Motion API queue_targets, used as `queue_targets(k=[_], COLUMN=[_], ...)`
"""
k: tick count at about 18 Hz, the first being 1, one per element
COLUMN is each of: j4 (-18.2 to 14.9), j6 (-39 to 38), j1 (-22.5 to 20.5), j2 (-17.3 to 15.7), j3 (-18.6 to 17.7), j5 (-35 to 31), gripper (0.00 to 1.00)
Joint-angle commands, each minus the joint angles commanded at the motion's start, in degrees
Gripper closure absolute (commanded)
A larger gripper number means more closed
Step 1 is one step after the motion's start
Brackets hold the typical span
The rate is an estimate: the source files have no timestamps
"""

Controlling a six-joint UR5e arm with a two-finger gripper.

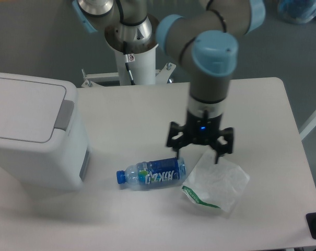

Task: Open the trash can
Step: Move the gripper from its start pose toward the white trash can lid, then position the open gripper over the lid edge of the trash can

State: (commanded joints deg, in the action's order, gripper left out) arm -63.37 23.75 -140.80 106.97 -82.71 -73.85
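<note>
The trash can (35,136) is a large white boxy bin at the table's left edge, its flat lid down and a grey push tab (66,114) on the lid's right side. My gripper (200,151) hangs open over the middle of the table, fingers spread, far to the right of the trash can. It is high above the right end of a plastic bottle and the left edge of a clear bag, holding nothing.
A clear plastic bottle (151,172) with a blue label and blue cap lies on its side in front of the trash can. A crumpled clear plastic bag (218,180) lies to its right. The arm's white base post (132,52) stands behind the table.
</note>
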Motion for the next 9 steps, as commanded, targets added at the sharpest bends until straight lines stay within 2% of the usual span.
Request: queue_targets(k=[5, 9], j4=[-0.7, -0.7], j6=[-2.6, -3.9], j1=[0.4, 2.5], j2=[-5.3, -10.8], j3=[-1.9, -7.0], j5=[10.7, 11.6], gripper=[0.00, 0.00])
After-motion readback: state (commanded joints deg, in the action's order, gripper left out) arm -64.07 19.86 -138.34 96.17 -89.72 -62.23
